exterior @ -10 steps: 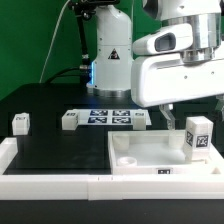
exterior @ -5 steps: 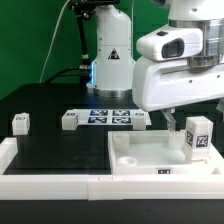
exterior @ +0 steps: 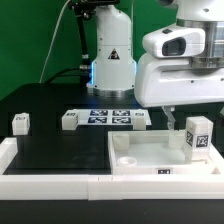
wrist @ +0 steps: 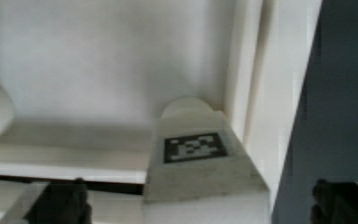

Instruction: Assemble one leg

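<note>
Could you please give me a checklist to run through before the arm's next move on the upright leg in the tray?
1. Claw open: ok.
2. Leg standing upright in the tray: ok.
3. Leg roughly centred between the fingers: ok, judged from the wrist view.
4. Fingers clear of the leg: ok, a gap shows on each side.
5. Leg seated in a corner hole: cannot tell, its base is hidden.
6. Tag faces the wrist camera: ok.

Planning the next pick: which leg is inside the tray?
The leg at the exterior view's right, standing inside the tray; the other three sit on the black table.
</note>
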{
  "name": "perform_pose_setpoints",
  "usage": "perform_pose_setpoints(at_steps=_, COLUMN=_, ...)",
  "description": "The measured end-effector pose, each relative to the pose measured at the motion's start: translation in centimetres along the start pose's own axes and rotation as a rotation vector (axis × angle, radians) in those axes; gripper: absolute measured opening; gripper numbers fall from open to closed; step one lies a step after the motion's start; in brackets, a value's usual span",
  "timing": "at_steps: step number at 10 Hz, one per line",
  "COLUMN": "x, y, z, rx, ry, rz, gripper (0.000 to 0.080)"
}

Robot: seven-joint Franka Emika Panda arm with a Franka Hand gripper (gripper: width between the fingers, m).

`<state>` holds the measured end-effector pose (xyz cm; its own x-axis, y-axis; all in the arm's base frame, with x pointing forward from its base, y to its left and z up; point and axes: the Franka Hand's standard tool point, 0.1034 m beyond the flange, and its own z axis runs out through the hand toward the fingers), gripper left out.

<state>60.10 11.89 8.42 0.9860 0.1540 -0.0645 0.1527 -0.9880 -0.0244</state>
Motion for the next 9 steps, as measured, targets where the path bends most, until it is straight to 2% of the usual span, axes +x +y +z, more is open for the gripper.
perform_pose_setpoints(at_steps=1, x=0.00, y=0.00, z=0.00, rx=0.000, ry=0.000, rz=0.000, gripper=0.0516)
perform_pose_setpoints(at_steps=2, x=0.00, y=0.00, z=0.00, rx=0.000, ry=0.000, rz=0.000, gripper=0.0377)
perform_pose_setpoints(at_steps=3, x=0.00, y=0.00, z=0.00, rx=0.000, ry=0.000, rz=0.000, gripper=0.0291)
perform_pose_setpoints(at_steps=7, x=0.00, y=-0.04, z=0.00, rx=0.002, ry=0.000, rz=0.037, gripper=0.0291)
perform_pose_setpoints(at_steps=9, x=0.04, y=-0.36, z=0.03, rx=0.024, ry=0.006, rz=0.335, gripper=0.0291)
